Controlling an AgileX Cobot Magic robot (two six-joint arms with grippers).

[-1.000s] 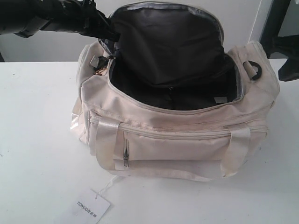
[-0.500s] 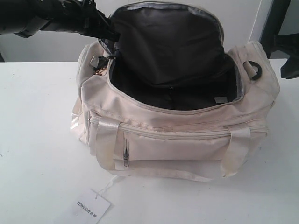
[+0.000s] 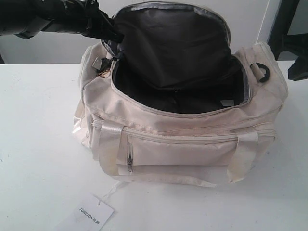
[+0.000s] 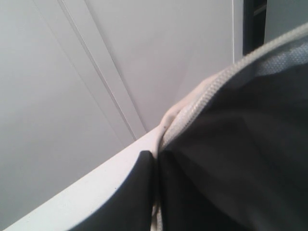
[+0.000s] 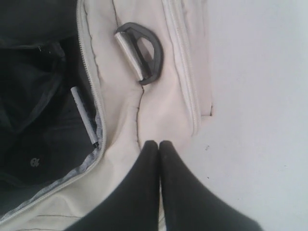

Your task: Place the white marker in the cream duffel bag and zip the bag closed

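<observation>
The cream duffel bag (image 3: 183, 144) stands open on the white table, its dark lining showing. My left gripper (image 3: 113, 34) is shut on the edge of the bag's lid flap (image 4: 202, 96) and holds it up; the zipper edge sits pinched between the fingers (image 4: 139, 192). The white marker (image 5: 83, 113) lies inside the bag beside the grey zipper edge, its dark cap toward the rim. My right gripper (image 5: 159, 144) is shut with nothing in it, above the bag's end near the black end ring (image 5: 144, 53). Only the right arm (image 3: 299, 60) shows at the exterior view's right edge.
A white square paper tag (image 3: 92, 214) on a string lies on the table in front of the bag. The gold ring zipper pull (image 3: 104, 72) hangs at the bag's left end. A small front pocket zip (image 3: 129, 159) faces the camera.
The right arm has hardly moved and stays over the bag's end. The left gripper still holds the flap up in the same place.
</observation>
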